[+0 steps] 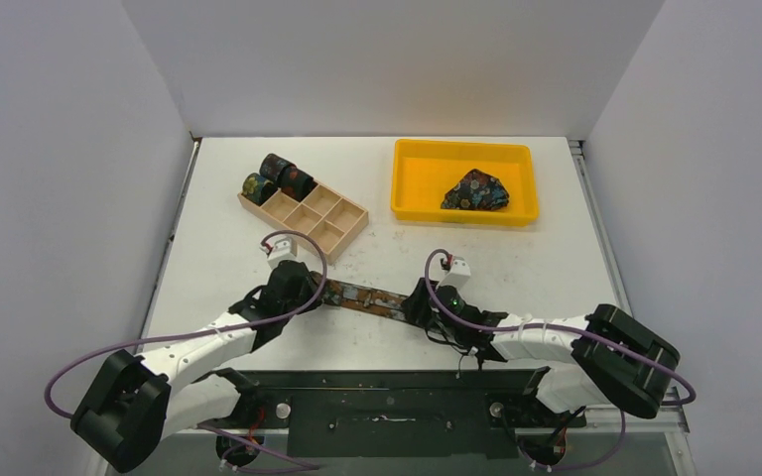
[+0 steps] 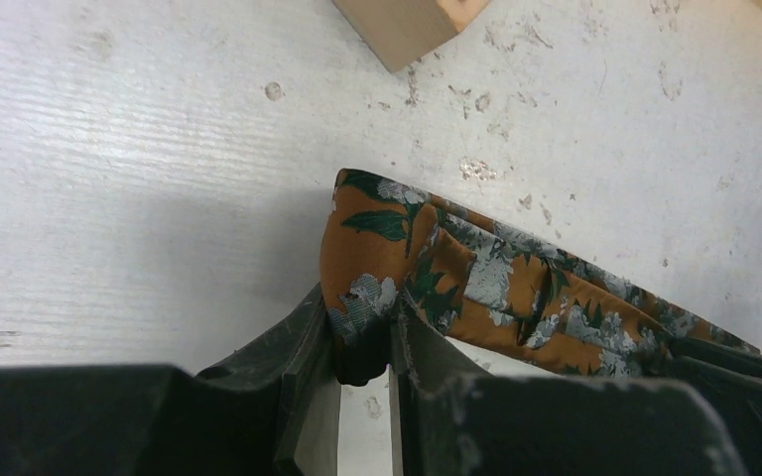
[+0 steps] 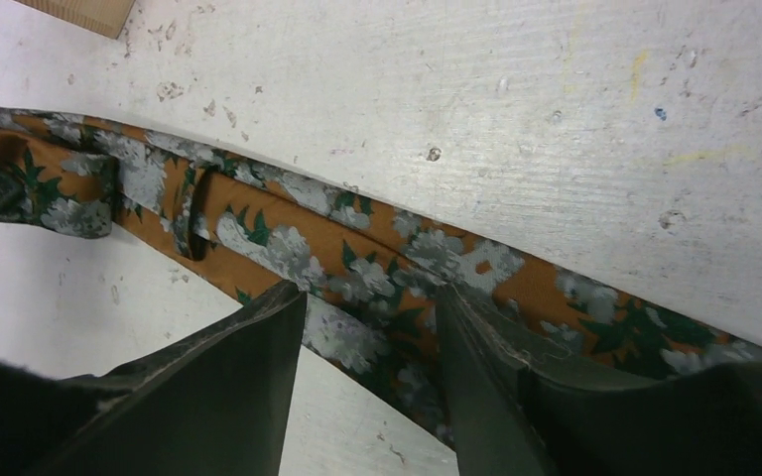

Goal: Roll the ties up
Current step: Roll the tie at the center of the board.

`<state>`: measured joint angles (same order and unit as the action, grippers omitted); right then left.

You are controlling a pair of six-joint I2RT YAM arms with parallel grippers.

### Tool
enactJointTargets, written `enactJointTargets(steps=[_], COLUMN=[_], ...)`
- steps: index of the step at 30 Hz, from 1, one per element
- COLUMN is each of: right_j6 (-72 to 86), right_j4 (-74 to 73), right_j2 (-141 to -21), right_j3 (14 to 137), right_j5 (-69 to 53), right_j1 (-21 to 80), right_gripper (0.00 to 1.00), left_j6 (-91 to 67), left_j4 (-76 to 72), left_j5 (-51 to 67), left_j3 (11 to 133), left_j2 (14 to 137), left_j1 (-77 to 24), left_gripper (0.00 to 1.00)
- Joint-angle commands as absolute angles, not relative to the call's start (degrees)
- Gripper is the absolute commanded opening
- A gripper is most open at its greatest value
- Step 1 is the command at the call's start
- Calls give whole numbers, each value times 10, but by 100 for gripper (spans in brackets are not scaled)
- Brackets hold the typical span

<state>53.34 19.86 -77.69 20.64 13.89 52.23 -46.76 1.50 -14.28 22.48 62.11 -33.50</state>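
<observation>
One white table (image 1: pixel 516 268), scuffed, boxed in by pale wall panels on the left, right and back. Open surface runs between my arms and the two containers, widest on the right, in front of the tray.

Yellow plastic tray (image 1: pixel 407 183) sits far right. One folded dark floral tie (image 1: pixel 476 191) is inside, toward its right half.

Wooden compartment box (image 1: pixel 342 213) sits far left, angled to the table edge. Three rolled ties (image 1: pixel 280 177) are packed at its far end. Its near corner is just beyond my left wrist, so that's the tight spot.

Orange-brown floral fabric necktie (image 1: pixel 367 297) lies as a flat strip across the near middle of the table, stretched between my two grippers. It's well apart from the tray.

My left gripper (image 2: pixel 365 342) is clenched on the necktie's folded-over end, cloth pinched between both fingers, tips down at the table.

My right gripper (image 3: pixel 372 317) is released. Its fingers stand apart and straddle the strip, which passes flat across the gap. Can't tell if either finger touches the cloth.
</observation>
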Motion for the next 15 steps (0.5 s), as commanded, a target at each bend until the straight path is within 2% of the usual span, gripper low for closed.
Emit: enactJointTargets(steps=[1, 9, 15], right_j6=[492, 454, 446], right_j4=[95, 28, 4], right_j2=[-740, -637, -577], right_j3=[230, 240, 212], right_j5=[157, 184, 203], right_j1=[521, 521, 513], right_gripper=[55, 60, 61], left_j6=[-430, -404, -379], left_j4=[58, 105, 154], left_j5=[-246, -317, -422], left_j3=[267, 308, 356], left_j2=[630, 653, 706], left_j1=[-347, -381, -439], left_gripper=[0, 0, 0])
